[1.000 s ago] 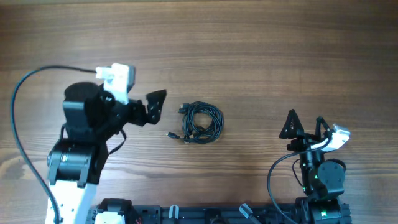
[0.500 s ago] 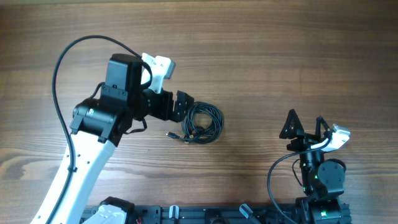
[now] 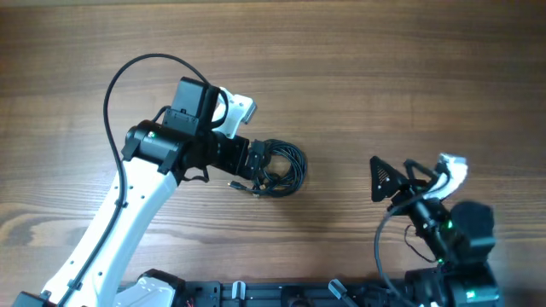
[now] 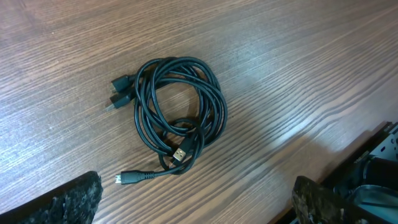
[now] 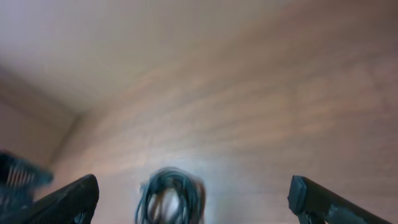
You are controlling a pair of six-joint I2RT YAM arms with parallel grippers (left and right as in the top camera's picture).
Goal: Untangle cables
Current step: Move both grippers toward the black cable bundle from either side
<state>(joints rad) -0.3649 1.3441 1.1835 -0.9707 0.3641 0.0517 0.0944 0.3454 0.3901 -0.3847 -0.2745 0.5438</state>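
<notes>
The cables (image 3: 280, 167) lie as one coiled black bundle on the wooden table, with small plugs sticking out at its left side and lower left. My left gripper (image 3: 256, 160) hovers over the bundle's left edge, open and holding nothing. In the left wrist view the cables (image 4: 217, 109) sit ahead of the gripper (image 4: 193, 205), whose fingertips (image 4: 68, 202) stand wide apart above bare wood. My right gripper (image 3: 397, 179) is open, well to the right of the bundle. The right wrist view is blurred, with the cables (image 5: 171, 174) far ahead between the open gripper (image 5: 193, 202).
The left arm's thick black cable (image 3: 119, 77) arcs over the table's left half. The arm bases and a dark rail (image 3: 281, 294) run along the front edge. Bare wooden table (image 3: 384, 68) surrounds the bundle.
My left arm has swung from the left side of the table to the cable bundle. The right arm has begun to move, its gripper shifting left toward the bundle. Both grippers stay open.
</notes>
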